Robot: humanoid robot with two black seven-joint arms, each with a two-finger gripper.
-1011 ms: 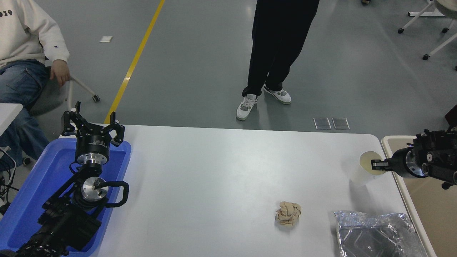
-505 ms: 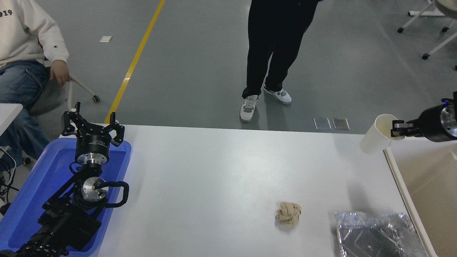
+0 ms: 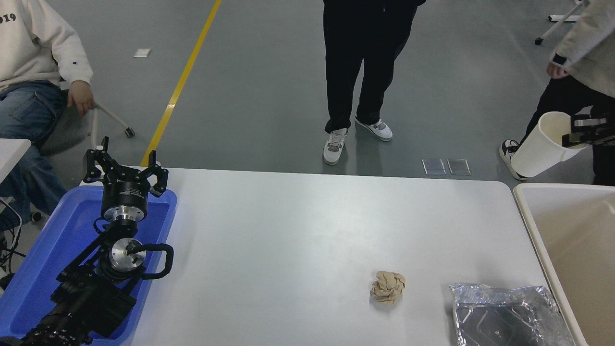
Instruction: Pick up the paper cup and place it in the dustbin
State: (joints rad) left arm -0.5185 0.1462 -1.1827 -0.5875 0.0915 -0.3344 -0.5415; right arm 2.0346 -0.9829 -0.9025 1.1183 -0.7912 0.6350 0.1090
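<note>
The white paper cup (image 3: 540, 146) hangs tilted in the air at the right edge, above the far rim of the beige dustbin (image 3: 531, 216). My right gripper (image 3: 576, 132) is shut on the cup's rim, one finger inside the mouth; most of the arm is out of frame. The dustbin stands beside the table's right end, its inside bare where it shows. My left gripper (image 3: 122, 168) is parked open over the blue tray (image 3: 48, 250) at the lower left.
A crumpled tan paper ball (image 3: 388, 287) lies on the table's front right, next to a crinkled foil tray (image 3: 504, 315). One person stands beyond the far edge, another stands behind the cup at the right, and a third sits at the upper left.
My right gripper has lifted the cup off the table and carried it up and to the right, over the dustbin's far rim. A person has stepped in at the upper right.
</note>
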